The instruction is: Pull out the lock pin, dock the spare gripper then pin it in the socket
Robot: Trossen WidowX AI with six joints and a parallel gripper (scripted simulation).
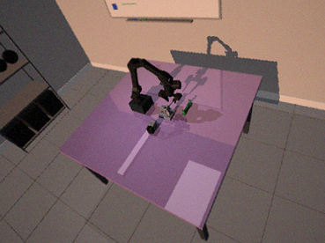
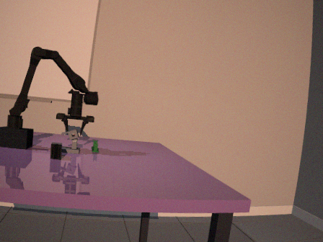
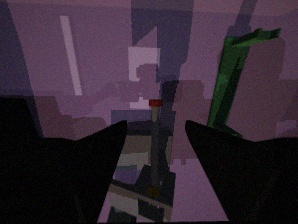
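The grey mount (image 1: 166, 113) (image 2: 73, 143) stands on the table, its head tilted. The lock pin shows in the wrist view as a thin grey shaft (image 3: 155, 145) with a red end, over the mount; how deep it sits in the socket is unclear. My gripper (image 2: 73, 134) (image 3: 156, 124) is open, pointing down low over the mount, one finger on each side of the head in the exterior view. The pin shows between the fingers in the wrist view, not clasped. A dark block (image 1: 151, 128) (image 2: 56, 150) stands beside the mount; I cannot tell if it is the spare gripper.
A green bracket-like part (image 1: 187, 107) (image 2: 95, 146) (image 3: 220, 85) lies on the other side of the mount, close to it. The arm's black base (image 1: 141, 104) (image 2: 16, 137) stands behind on the purple table (image 1: 99, 138) (image 2: 162, 180).
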